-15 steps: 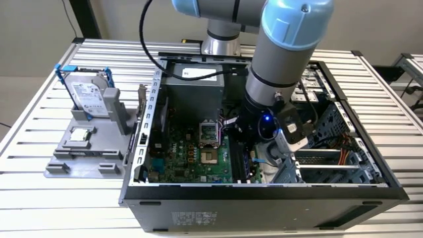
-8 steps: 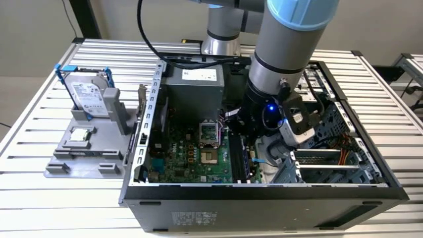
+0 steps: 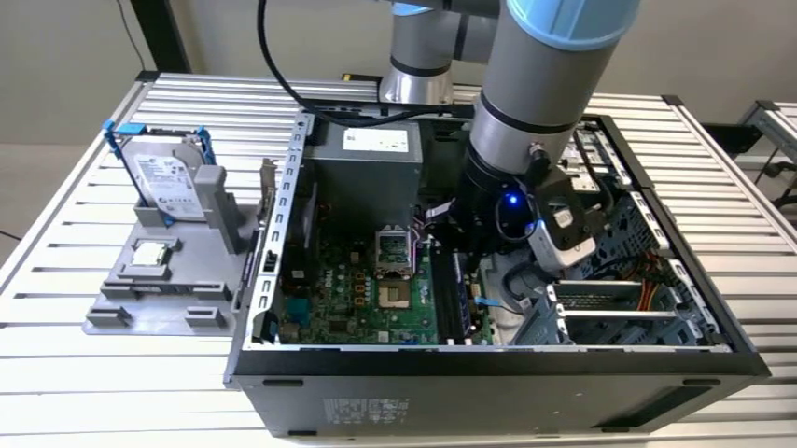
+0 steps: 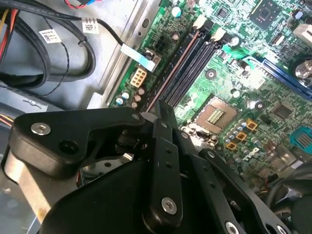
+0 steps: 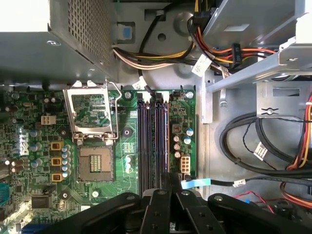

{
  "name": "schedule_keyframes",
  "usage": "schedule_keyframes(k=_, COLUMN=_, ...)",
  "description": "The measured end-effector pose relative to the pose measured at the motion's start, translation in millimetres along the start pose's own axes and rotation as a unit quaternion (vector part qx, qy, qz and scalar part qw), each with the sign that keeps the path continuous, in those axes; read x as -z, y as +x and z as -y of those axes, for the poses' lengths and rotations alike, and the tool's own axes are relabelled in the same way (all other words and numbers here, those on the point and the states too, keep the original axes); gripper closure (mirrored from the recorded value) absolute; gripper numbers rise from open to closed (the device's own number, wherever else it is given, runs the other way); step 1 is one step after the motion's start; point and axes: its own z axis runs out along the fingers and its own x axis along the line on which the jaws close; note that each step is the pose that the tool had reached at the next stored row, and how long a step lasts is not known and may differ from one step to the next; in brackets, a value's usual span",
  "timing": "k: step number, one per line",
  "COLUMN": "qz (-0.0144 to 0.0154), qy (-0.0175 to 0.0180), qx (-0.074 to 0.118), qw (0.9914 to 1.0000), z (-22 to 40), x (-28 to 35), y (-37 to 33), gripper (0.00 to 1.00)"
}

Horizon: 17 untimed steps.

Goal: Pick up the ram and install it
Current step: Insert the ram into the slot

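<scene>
Inside the open computer case (image 3: 286,233), I see the fingers (image 5: 163,183) clenched on the ram (image 4: 171,72), a thin stick standing on edge along the memory slots (image 5: 153,141) of the green board (image 5: 97,204) (beside the empty processor socket (image 5: 96,163)).

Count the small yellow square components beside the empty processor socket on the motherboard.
3 yellow components, in one row beside the processor socket, away from the memory slots: two ends, one middle. Others may be hidden.

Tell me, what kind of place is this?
Probably a robotics test bench for computer assembly: an open computer case on a slatted metal table, a robot arm reaching inside, spare parts on a grey holder.
</scene>
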Motion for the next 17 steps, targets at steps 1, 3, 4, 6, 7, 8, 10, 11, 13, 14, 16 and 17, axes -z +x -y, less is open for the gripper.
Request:
schedule_keyframes(k=1, qz=0.0000, qy=0.0000, qx=0.000, qw=1.00000, z=-0.1, x=0.6, y=0.0, gripper=1.00)
schedule_keyframes(k=3, qz=0.0000, qy=0.0000, qx=0.000, qw=1.00000, z=-0.1, x=1.8, y=0.0, gripper=1.00)
schedule_keyframes(k=4, qz=0.0000, qy=0.0000, qx=0.000, qw=1.00000, z=-0.1, x=2.4, y=0.0, gripper=1.00)
schedule_keyframes(k=6, qz=0.0000, qy=0.0000, qx=0.000, qw=1.00000, z=-0.1, x=3.6, y=0.0, gripper=1.00)
schedule_keyframes(k=7, qz=0.0000, qy=-0.0001, qx=0.000, qw=1.00000, z=-0.1, x=4.1, y=0.0, gripper=1.00)
schedule_keyframes(k=8, qz=0.0000, qy=0.0000, qx=0.000, qw=1.00000, z=-0.2, x=4.7, y=-0.1, gripper=1.00)
schedule_keyframes(k=10, qz=0.0000, qy=0.0000, qx=0.000, qw=1.00000, z=-0.2, x=6.0, y=-0.1, gripper=1.00)
schedule_keyframes(k=11, qz=0.0000, qy=0.0000, qx=0.000, qw=1.00000, z=-0.2, x=6.5, y=-0.1, gripper=1.00)
schedule_keyframes(k=13, qz=0.0000, qy=0.0000, qx=0.000, qw=1.00000, z=-0.2, x=7.7, y=-0.1, gripper=1.00)
schedule_keyframes(k=14, qz=0.0000, qy=0.0000, qx=0.000, qw=1.00000, z=-0.3, x=8.3, y=-0.1, gripper=1.00)
schedule_keyframes(k=16, qz=0.0000, qy=0.0000, qx=0.000, qw=1.00000, z=-0.3, x=9.5, y=-0.1, gripper=1.00)
schedule_keyframes(k=17, qz=0.0000, qy=0.0000, qx=0.000, qw=1.00000, z=-0.3, x=10.1, y=-0.1, gripper=1.00)
